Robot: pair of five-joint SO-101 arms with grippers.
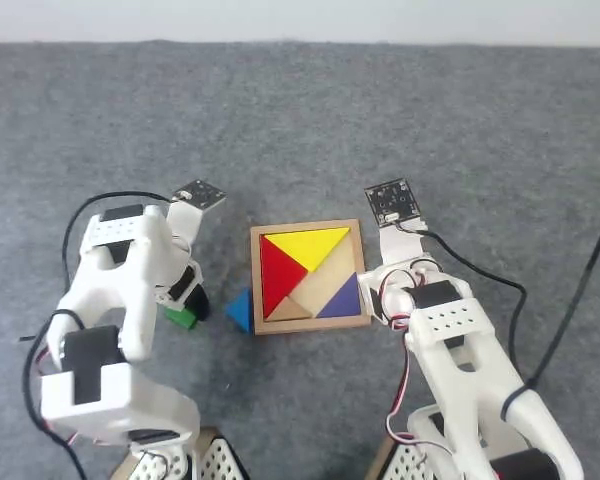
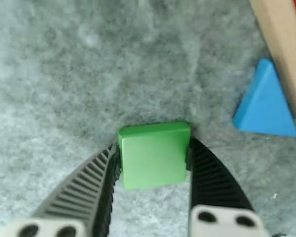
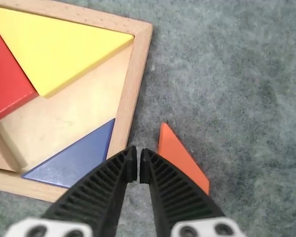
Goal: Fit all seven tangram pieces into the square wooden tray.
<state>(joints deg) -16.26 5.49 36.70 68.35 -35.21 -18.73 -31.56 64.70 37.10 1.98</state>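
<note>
The square wooden tray [image 1: 307, 325] holds a yellow triangle [image 1: 307, 245], a red triangle [image 1: 277, 277] and a dark blue triangle [image 1: 343, 298]; the same tray [image 3: 136, 74] appears in the right wrist view. My left gripper [image 2: 153, 155] is closing on the green square piece [image 2: 154, 154], low over the carpet left of the tray. That green piece [image 1: 180, 317] peeks out under the left arm. A light blue triangle [image 2: 264, 106] lies beside the tray's left edge. My right gripper [image 3: 138, 159] is shut and holds nothing, just outside the tray's right edge, next to an orange parallelogram [image 3: 180, 156].
Grey carpet [image 1: 300, 130] covers the whole table. Black cables [image 1: 570, 300] trail from both arms near the front. The tray's bare wood [image 3: 64, 123] shows between the pieces.
</note>
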